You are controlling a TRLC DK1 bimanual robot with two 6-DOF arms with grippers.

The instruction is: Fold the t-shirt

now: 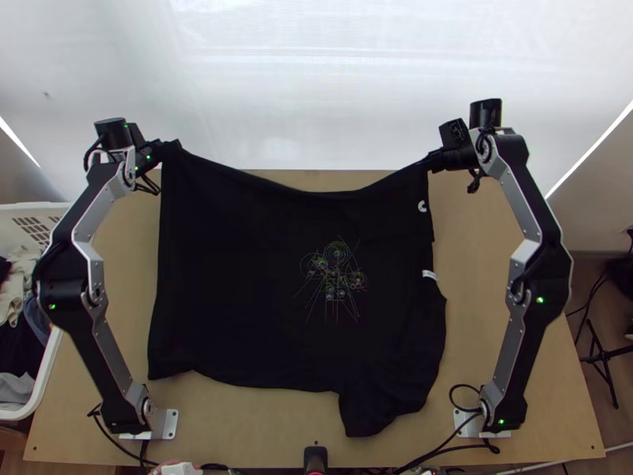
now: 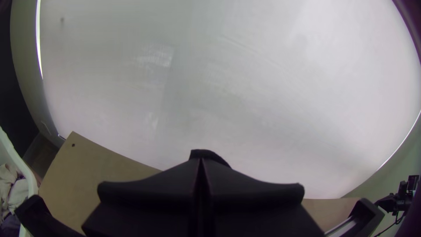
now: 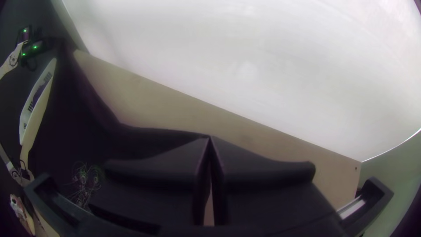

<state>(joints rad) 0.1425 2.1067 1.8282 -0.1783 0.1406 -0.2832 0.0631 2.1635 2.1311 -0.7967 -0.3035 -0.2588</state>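
Observation:
A black t-shirt with a thin-lined print lies mostly spread on the table, one part jutting toward the near edge. Its far edge is raised at both ends and sags between the grippers. My left gripper is shut on the far-left corner; in the left wrist view, a bit of cloth pokes out beyond the left gripper's tips. At the far-right corner, my right gripper is shut on the fabric. The right wrist view has the t-shirt running up to the right gripper's tips.
A white laundry basket with clothes stands beyond the table's left edge. Bare wood of the table shows right of the shirt. Behind the far edge hangs a white sheet. Cables lie by both arm bases.

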